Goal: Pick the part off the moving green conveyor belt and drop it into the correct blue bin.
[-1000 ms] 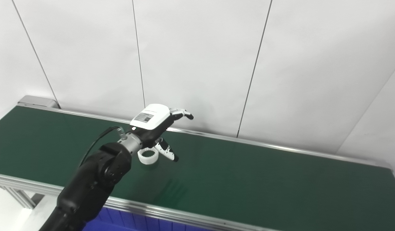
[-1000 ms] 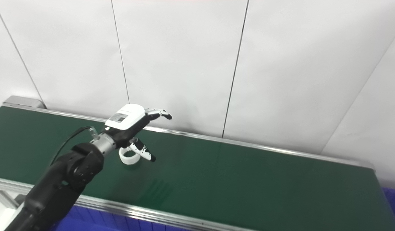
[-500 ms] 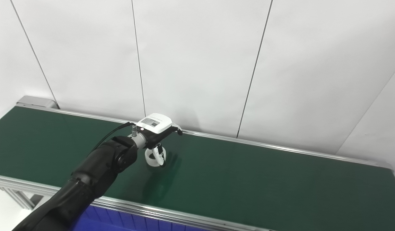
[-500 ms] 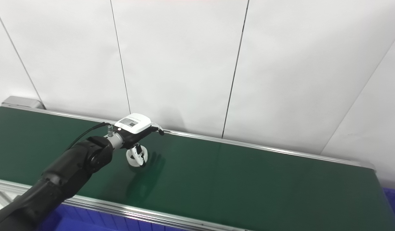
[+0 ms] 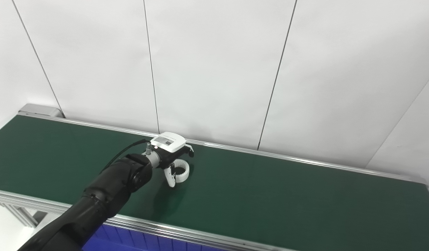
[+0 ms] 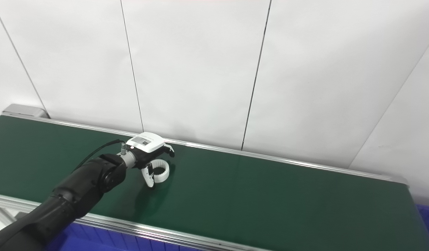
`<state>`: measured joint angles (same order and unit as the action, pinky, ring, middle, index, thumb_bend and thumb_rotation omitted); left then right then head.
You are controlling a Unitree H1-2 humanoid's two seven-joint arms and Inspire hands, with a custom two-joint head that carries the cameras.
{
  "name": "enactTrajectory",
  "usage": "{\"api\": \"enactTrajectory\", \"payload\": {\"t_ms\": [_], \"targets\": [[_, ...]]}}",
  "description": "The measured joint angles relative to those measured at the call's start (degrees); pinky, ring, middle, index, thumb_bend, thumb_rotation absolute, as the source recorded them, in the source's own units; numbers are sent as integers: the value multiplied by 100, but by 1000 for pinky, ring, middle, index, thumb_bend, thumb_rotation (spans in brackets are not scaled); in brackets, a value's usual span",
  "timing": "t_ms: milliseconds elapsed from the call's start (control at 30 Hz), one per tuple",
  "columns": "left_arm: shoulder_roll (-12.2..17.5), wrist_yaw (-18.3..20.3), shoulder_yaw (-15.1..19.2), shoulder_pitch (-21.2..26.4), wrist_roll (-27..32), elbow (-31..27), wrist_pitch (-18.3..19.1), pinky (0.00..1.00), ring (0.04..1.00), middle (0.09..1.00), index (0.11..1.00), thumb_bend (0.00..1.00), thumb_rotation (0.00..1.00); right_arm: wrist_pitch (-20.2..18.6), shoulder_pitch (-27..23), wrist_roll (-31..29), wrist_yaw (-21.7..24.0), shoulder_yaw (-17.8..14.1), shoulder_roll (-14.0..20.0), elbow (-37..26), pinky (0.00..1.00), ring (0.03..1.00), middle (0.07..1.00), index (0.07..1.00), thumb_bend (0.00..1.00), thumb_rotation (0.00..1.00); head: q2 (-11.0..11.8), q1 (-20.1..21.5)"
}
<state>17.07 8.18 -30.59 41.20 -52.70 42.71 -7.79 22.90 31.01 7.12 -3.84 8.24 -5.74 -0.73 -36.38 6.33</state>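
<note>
our left hand (image 5: 171,153) low over white plastic ring part (image 5: 181,170) on dark green conveyor belt (image 5: 270,195), fingers curled round ring; firm grip unclear. we judge: close fully, track belt, then lift. blue bin (image 5: 137,240) below near rail.

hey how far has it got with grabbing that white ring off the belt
Done: the left hand is down at the white ring, fingers curled around it. In hand: the grasp itself; the ring looks to be resting on the green belt, and a firm hold cannot be confirmed. Left: lifting it and dropping it into a blue bin, glimpsed below the near rail.
</note>
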Motion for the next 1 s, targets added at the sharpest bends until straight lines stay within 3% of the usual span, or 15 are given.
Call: {"api": "enactTrajectory", "payload": {"t_ms": [100, 133, 167, 200, 233, 300, 333, 400, 733, 800, 1000], "targets": [[-69, -327, 54, -17, 203, 263, -138, 625, 671, 678, 674, 1000, 44, -6, 41, -2, 0, 4, -16, -38, 844, 906, 954, 1000, 854, 1000, -18, 18], [-86, -444, 55, -20, 273, 354, -250, 534, 551, 596, 627, 968, 14, -8, 50, -3, 0, 7, -21, -42, 845, 905, 953, 1000, 861, 1000, -35, 44], [-112, -625, 63, -16, 338, 485, -382, 516, 525, 577, 614, 950, 8, -17, 58, -3, 0, 10, -23, -61, 845, 905, 952, 1000, 862, 1000, -35, 44], [-145, -826, 79, -17, 413, 634, -504, 521, 521, 569, 585, 852, 17, -21, 66, -3, 0, 19, -25, -89, 845, 904, 952, 1000, 861, 1000, -53, 70], [-171, -980, 88, -10, 480, 763, -589, 539, 523, 524, 530, 631, 16, -22, 74, -3, 0, 28, -26, -118, 842, 902, 951, 1000, 859, 1000, -53, 79], [-240, -1236, 126, 66, 684, 1226, -863, 527, 503, 495, 516, 568, 6, -25, 77, -3, 0, 50, -32, -140, 840, 900, 949, 1000, 860, 1000, -70, 114], [-271, -1327, 146, 107, 789, 1427, -977, 473, 456, 472, 511, 541, 2, -31, 82, -4, 0, 59, -36, -140, 833, 896, 945, 998, 858, 1000, -70, 123], [-345, -1467, 154, 145, 927, 1628, -1055, 453, 438, 462, 507, 527, 0, -60, 105, -2, 0, 74, -43, -149, 829, 893, 943, 998, 857, 1000, -79, 141], [-396, -1446, -175, 149, 978, 1402, -1052, 341, 352, 428, 505, 522, 0, -145, 157, 3, 0, 115, -85, -304, 821, 891, 941, 997, 866, 1000, -167, 167], [-403, -1446, -214, 149, 978, 1348, -1051, 282, 310, 468, 488, 525, 0, -156, 155, -5, 0, 120, -97, -318, 829, 897, 943, 997, 869, 1000, -176, 167], [-410, -1274, -299, 128, 972, 1049, -1059, 276, 308, 470, 487, 526, 0, -204, 159, -12, 0, 141, -100, -325, 824, 897, 942, 998, 871, 1000, -211, 158]]}}
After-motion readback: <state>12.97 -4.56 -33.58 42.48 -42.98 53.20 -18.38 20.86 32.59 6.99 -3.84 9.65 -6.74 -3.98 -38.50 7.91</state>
